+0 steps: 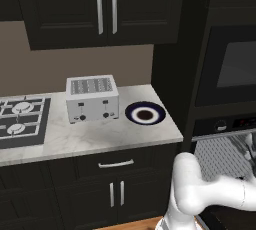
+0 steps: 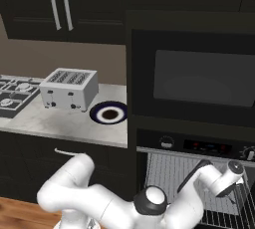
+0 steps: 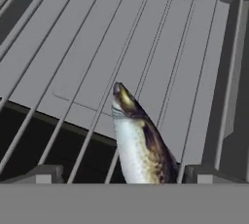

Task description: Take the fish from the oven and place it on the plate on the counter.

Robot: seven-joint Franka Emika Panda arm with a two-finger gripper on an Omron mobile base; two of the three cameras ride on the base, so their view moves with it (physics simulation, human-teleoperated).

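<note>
Marbled grey-white stone of the counter [image 1: 90, 136] spans the left and middle of the left base view. On it, from left to right, sit the black gas hob [image 1: 22, 121], a silver toaster [image 1: 92, 99] and the plate [image 1: 145, 113] with its navy rim and brown centre, just beside the toaster and bare. Further right stands the oven [image 1: 225, 124], its control strip above silver wire racks [image 2: 172, 173]. In the right base view the white arm reaches from lower left into the oven cavity at lower right.

In the hand view the fish [image 3: 138, 142] lies on the rack wires, lower centre of the frame. Its long axis runs from the bottom edge up and slightly left, head pointing to the upper left, silvery belly on the left side and dark speckled back on the right. The gripper [image 3: 121, 174] is spread wide and released, its fingertips [image 3: 41, 173] flanking the fish's rear half without touching it.
</note>
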